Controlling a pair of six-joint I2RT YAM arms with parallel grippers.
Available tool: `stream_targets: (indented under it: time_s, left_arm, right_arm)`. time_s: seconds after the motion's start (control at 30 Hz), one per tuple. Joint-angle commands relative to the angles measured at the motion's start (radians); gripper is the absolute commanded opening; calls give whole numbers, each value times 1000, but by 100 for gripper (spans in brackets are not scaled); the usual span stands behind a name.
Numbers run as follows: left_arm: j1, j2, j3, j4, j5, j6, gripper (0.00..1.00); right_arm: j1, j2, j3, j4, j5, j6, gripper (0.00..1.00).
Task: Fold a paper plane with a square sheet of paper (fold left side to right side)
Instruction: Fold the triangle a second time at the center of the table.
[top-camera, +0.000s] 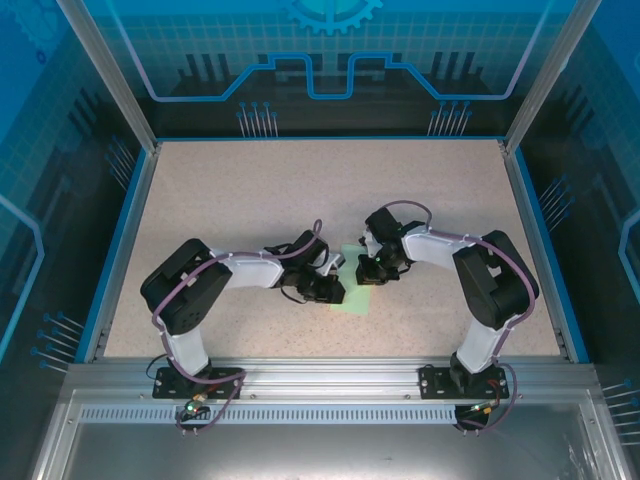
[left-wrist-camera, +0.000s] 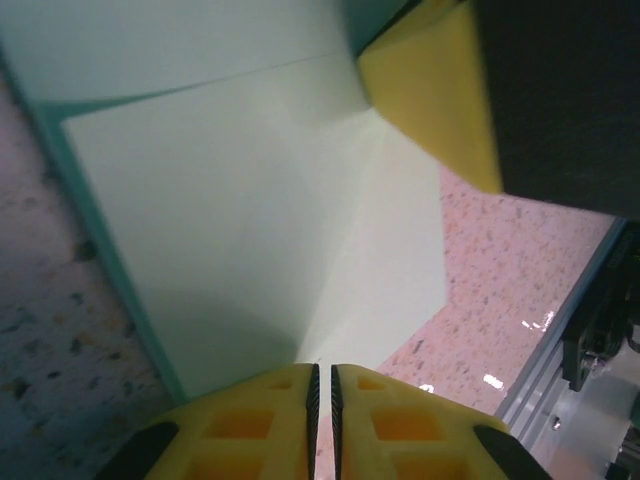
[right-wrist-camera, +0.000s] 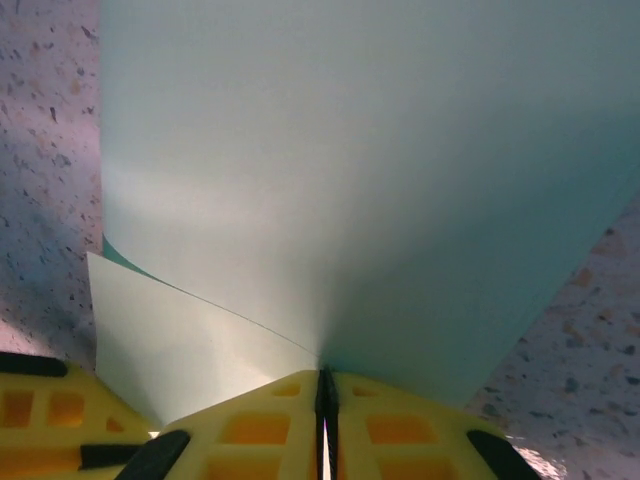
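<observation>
Speckled pinkish-beige tabletop fills the floor of a blue-lit, aluminium-framed enclosure, and both arms reach inward to meet a little nearer its front edge than its centre. The square sheet of paper lies there between them, pale mint-green, with part of it flat on the tabletop and part raised.

The left gripper has its yellow jaws drawn together to a thin slit. The paper's edge runs right up to that slit, but it looks to be over the sheet, not pinching it, at the point where a faint crease starts. Moving over the sheet there is likely meant to press the crease.

The right gripper is clamped, its jaws closed on a flap of the paper that rises away from them in a broad, gently curved plane, with a flatter layer visible underneath at the lower left. Lifting the flap this way suits carrying one side across onto the other.

From overhead, the left gripper and right gripper sit just beside each other over the sheet. From the left wrist, the right gripper's yellow finger shows close above the paper. The fold looks under way, not yet pressed flat.
</observation>
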Motion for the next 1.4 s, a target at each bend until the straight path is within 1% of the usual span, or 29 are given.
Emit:
stream_targets:
  time_s: [0.0,0.33,0.57,1.03,1.37]
  left_arm:
    - [-15,20,65,-52,23,0,15]
    - [-21,112,152,-92,28,20,15]
    - [-19,123,167,-162,-15,28,15]
    - [-16,56,5,-157,-54,23,15]
    - [30,-2,-116,-128,-55,9,15]
  right_arm:
    - [7,23,-1,-57,51,-14,12]
    - [13,24,-9,-51,51,-6,11]
    - [14,25,-8,-66,70,-6,11]
    - [8,43,-2,-87,99,-16,11]
    - [9,43,-6,-89,99,-18,10]
